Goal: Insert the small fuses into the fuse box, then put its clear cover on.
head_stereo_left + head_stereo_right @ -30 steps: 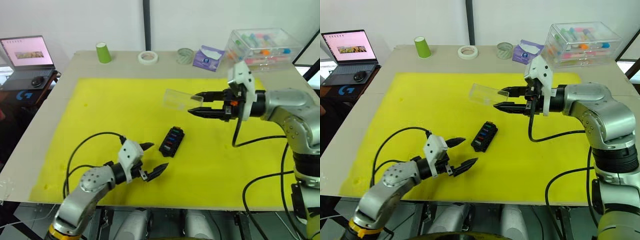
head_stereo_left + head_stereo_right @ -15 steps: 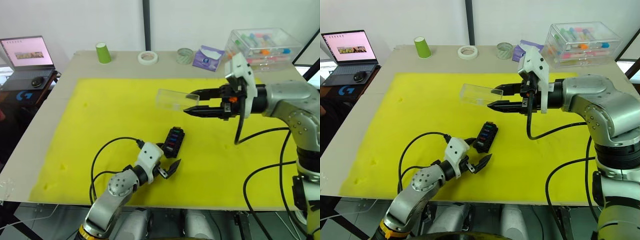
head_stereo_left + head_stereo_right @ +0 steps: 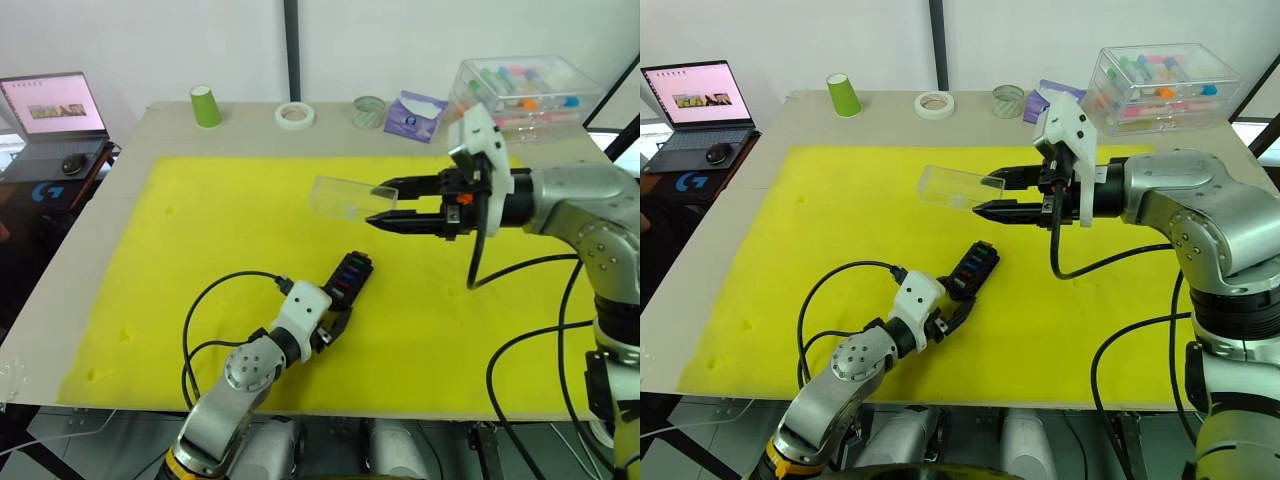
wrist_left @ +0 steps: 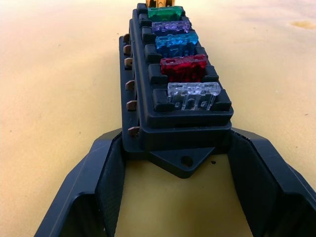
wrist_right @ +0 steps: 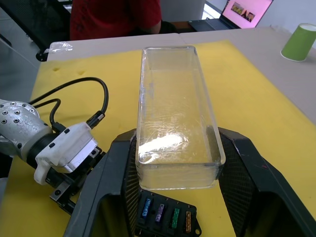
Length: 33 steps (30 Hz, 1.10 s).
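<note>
The right gripper (image 3: 985, 194) pinches the clear rectangular plastic cover (image 3: 952, 187) above the yellow mat (image 3: 200, 230). Near the mat's centre, the left gripper (image 4: 175, 163) is closing around the near end of the small black ridged fuse box (image 3: 345, 281), its coloured blade fuses (image 4: 178, 47) seated. A tilted descent could jam the cover or nudge the box. The green cup (image 3: 206, 105) and tape roll (image 3: 295, 114) stand well apart at the far edge.

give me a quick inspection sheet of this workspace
surface: yellow mat on a grey table
job's things: fuse box on the mat, small fuses seated in it; clear cover held above the mat
clutter: green cup, tape roll, clear bin, purple packet
hands: left hand around the box's end; right hand shut on the cover
cables: black loops from the arms, above the mat
surroundings: laptop
</note>
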Each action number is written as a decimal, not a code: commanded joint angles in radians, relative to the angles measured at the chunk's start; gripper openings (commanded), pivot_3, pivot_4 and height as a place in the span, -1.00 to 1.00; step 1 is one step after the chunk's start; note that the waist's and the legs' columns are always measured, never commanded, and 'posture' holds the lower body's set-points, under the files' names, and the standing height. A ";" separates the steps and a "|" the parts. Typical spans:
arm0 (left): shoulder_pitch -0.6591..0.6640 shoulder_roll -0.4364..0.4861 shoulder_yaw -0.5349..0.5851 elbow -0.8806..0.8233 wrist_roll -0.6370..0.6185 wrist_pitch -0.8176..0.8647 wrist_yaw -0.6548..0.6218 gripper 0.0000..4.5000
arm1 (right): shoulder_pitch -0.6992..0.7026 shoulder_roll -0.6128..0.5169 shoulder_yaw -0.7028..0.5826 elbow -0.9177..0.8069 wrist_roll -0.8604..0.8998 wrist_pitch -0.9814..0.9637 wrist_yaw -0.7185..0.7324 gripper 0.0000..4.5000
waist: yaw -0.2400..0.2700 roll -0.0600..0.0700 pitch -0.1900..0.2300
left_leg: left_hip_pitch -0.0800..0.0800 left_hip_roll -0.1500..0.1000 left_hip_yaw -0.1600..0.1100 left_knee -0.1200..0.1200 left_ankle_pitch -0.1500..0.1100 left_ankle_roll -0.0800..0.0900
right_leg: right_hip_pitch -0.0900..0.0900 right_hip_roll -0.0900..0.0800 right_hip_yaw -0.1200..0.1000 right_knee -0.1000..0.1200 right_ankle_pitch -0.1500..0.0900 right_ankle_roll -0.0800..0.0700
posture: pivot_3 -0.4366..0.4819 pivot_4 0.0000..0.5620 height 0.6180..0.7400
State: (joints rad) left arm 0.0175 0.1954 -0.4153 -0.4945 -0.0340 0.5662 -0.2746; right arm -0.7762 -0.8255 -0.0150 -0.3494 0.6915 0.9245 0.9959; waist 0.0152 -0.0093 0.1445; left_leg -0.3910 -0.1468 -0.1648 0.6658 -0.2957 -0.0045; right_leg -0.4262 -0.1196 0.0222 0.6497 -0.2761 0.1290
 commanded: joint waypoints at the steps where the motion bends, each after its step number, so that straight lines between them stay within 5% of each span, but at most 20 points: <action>1: 0.001 0.004 0.030 0.017 0.015 0.021 0.019 0.21 | -0.015 -0.009 -0.030 -0.011 0.004 -0.027 -0.003 -0.17 | 0.000 0.000 0.000 | 0.000 0.000 0.000 0.000 0.000 0.000 | 0.000 0.000 0.000 0.000 0.000 0.000 | -0.05 -0.47 1.00; 7: -0.053 0.059 0.081 0.057 -0.054 -0.039 -0.103 0.21 | 0.001 -0.014 -0.029 0.003 -0.013 -0.057 -0.003 -0.17 | 0.001 0.000 0.000 | 0.000 0.000 0.000 0.000 0.000 0.000 | 0.000 0.000 0.000 0.000 0.000 0.000 | -0.05 -0.47 1.00; 14: -0.212 0.263 0.154 0.221 -0.233 -0.208 -0.525 0.21 | 0.021 -0.052 -0.026 0.048 -0.047 -0.115 0.039 -0.17 | -0.003 0.001 0.000 | 0.000 0.000 0.000 -0.001 0.000 0.000 | -0.001 0.000 -0.001 0.000 0.000 0.000 | -0.05 -0.47 1.00; 18: -0.384 0.349 0.125 0.456 -0.295 -0.352 -0.902 0.21 | 0.060 -0.109 -0.015 0.070 -0.072 -0.169 0.117 -0.17 | -0.001 0.001 0.000 | -0.001 0.000 0.000 0.000 0.000 0.000 | -0.001 0.000 -0.003 0.000 0.000 0.000 | -0.05 -0.47 1.00; 23: -0.553 0.292 0.105 0.772 -0.261 -0.552 -1.115 0.21 | 0.133 -0.147 0.036 0.068 -0.143 -0.290 0.211 -0.17 | -0.003 0.000 0.001 | -0.001 0.000 0.000 0.000 0.000 0.000 | 0.000 0.000 -0.003 -0.001 0.000 0.000 | -0.05 -0.47 1.00; 33: -0.675 0.177 0.124 1.025 -0.202 -0.705 -1.176 0.21 | 0.217 -0.048 0.129 0.043 -0.224 -0.420 0.209 -0.17 | -0.002 0.000 0.001 | -0.001 0.000 -0.001 0.001 0.000 0.000 | -0.001 0.000 -0.003 0.000 0.000 0.001 | -0.05 -0.47 1.00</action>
State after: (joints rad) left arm -0.6352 0.3785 -0.3073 0.5284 -0.2431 -0.1158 -1.4407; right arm -0.5510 -0.8744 0.1284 -0.2899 0.4753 0.5284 1.2091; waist 0.0136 -0.0094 0.1453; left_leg -0.3922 -0.1474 -0.1654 0.6673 -0.2955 -0.0046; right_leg -0.4271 -0.1198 0.0193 0.6499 -0.2756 0.1299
